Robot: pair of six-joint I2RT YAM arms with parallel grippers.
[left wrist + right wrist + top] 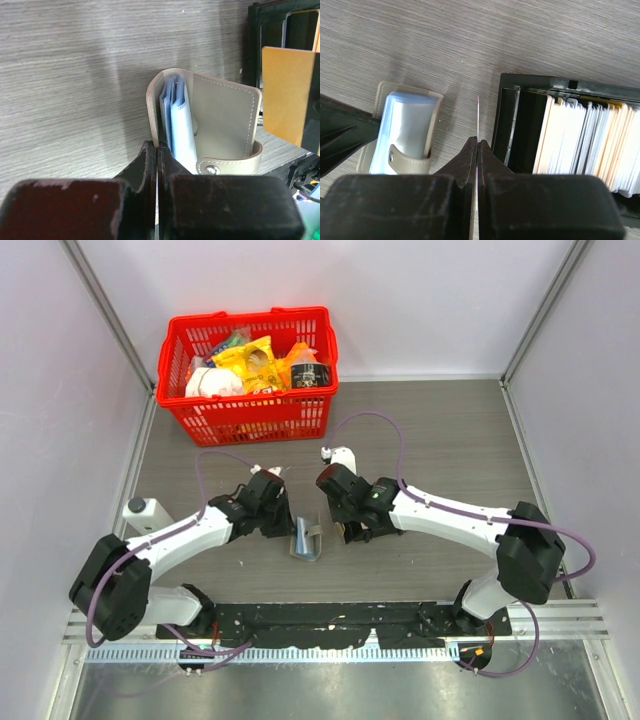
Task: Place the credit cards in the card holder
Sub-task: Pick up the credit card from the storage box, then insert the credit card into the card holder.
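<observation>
Closest to my left wrist camera, my left jaws are closed flat together on the near edge of the card holder (225, 120). I cannot tell whether they pinch the beige cover or a pocket leaf too. That grip stands the holder on edge on the table (75, 75), with its flap swung aside and the pale blue pockets (180, 125) fanned open. I judge it is held this way so that a slot faces the other arm.

My right jaws are likewise clamped almost fully together, with a tan-orange credit card (287, 97) between them. From their own wrist camera it shows only as a thin edge-on line running forward from the tips. It hangs upright just beside the holder, not yet touching it, roughly parallel to the pockets. I take that as being lined up to slide in.

Just past the card, to the right of the holder, sits the black tray (507, 125), with the remaining credit cards (585, 145) packed upright inside. Well beyond, at the table's back, stands a red basket (250, 410) of groceries.
</observation>
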